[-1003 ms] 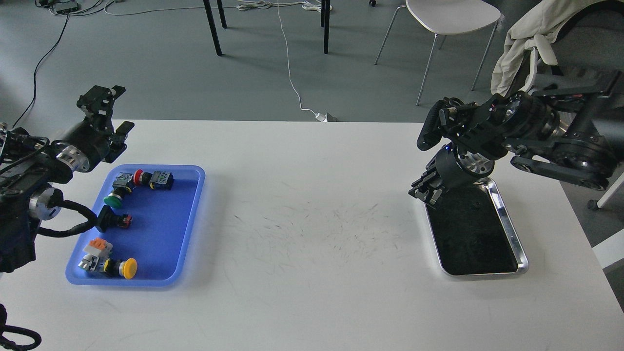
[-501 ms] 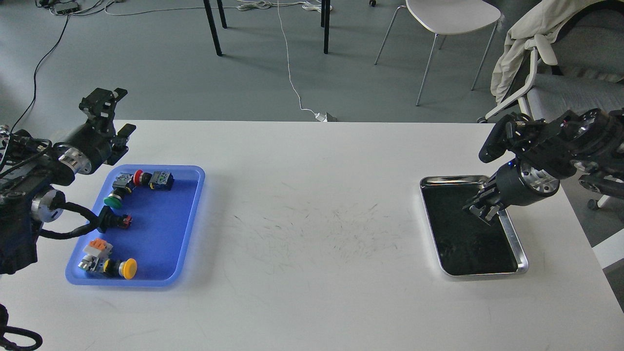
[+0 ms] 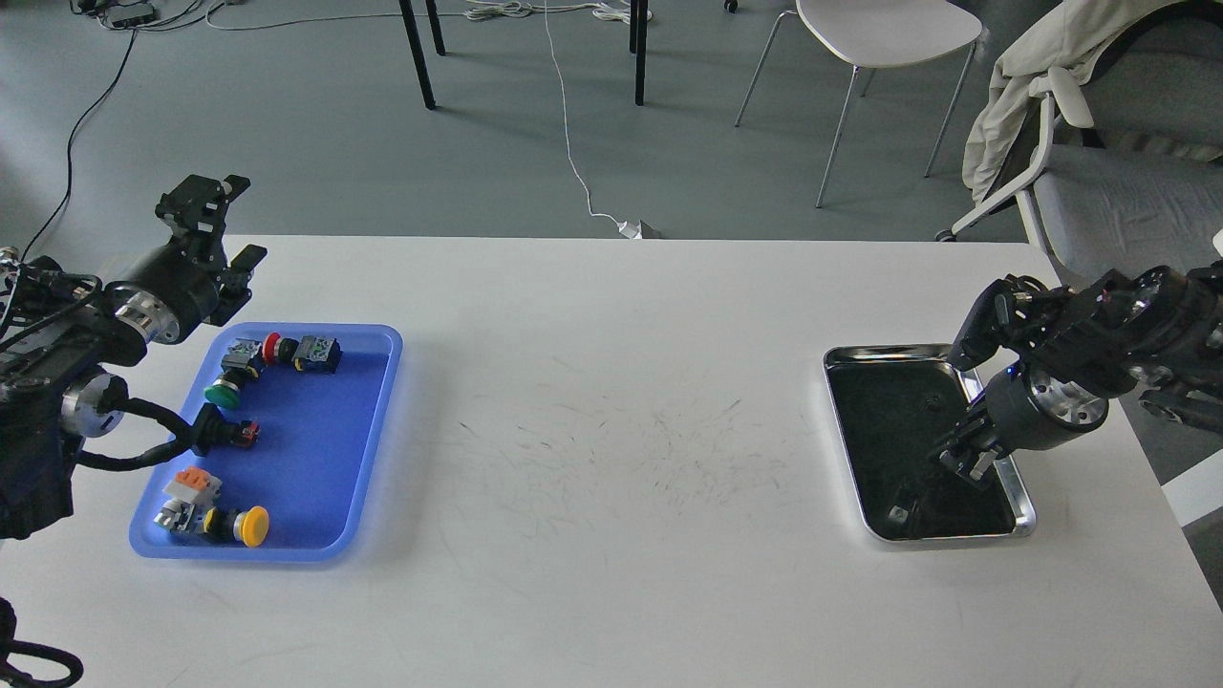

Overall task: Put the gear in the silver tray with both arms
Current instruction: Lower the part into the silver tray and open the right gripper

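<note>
At the far left, the left pincer (image 3: 215,215) is raised above the back-left corner of the white surface (image 3: 611,401), pointing up and away; its two fingers stand apart with nothing between them. Just below and to its right lies a blue tray (image 3: 377,420) holding a loose curve of push-button parts: a red button (image 3: 271,348) and a grey switch block (image 3: 318,353) at the back, a green button (image 3: 220,393) in front of them, a black piece with a red tip (image 3: 234,433) next, and a yellow button (image 3: 252,526) beside an orange-topped block (image 3: 189,483) at the front. The middle of the surface carries only fine dark scuff marks.

Well apart to the right sits the silver tray (image 3: 1020,489), its dark bottom mirror-like, with a small grey patch (too small to name for sure) in its front-left corner. The right pincer (image 3: 967,457) hangs over the tray's right side, angled down and to the left; it reads as a dark cluster, its fingers together.
</note>
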Robot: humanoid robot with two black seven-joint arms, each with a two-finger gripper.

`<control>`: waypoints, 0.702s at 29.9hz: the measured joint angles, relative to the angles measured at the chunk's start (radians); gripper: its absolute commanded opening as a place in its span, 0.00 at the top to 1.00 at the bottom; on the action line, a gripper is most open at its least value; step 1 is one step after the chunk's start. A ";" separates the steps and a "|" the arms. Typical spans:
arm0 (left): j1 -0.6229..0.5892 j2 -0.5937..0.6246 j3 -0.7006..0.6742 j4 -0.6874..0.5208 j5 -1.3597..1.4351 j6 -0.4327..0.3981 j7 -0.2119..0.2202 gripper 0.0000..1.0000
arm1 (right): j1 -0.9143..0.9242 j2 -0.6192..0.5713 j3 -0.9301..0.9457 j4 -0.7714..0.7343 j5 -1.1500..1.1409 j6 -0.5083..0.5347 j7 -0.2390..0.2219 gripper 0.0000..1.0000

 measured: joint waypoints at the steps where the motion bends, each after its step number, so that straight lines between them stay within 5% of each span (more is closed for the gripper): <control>1: 0.000 0.000 0.000 0.000 0.000 0.000 0.000 0.07 | -0.003 0.000 0.000 -0.004 0.000 0.000 0.000 0.95; 17: 0.000 0.001 -0.001 0.000 0.000 0.000 0.000 0.07 | -0.010 0.003 0.003 -0.022 0.001 0.000 0.000 0.58; 21: 0.000 0.002 -0.001 0.000 0.000 0.000 0.000 0.07 | -0.009 0.003 0.003 -0.025 0.002 0.000 0.000 0.42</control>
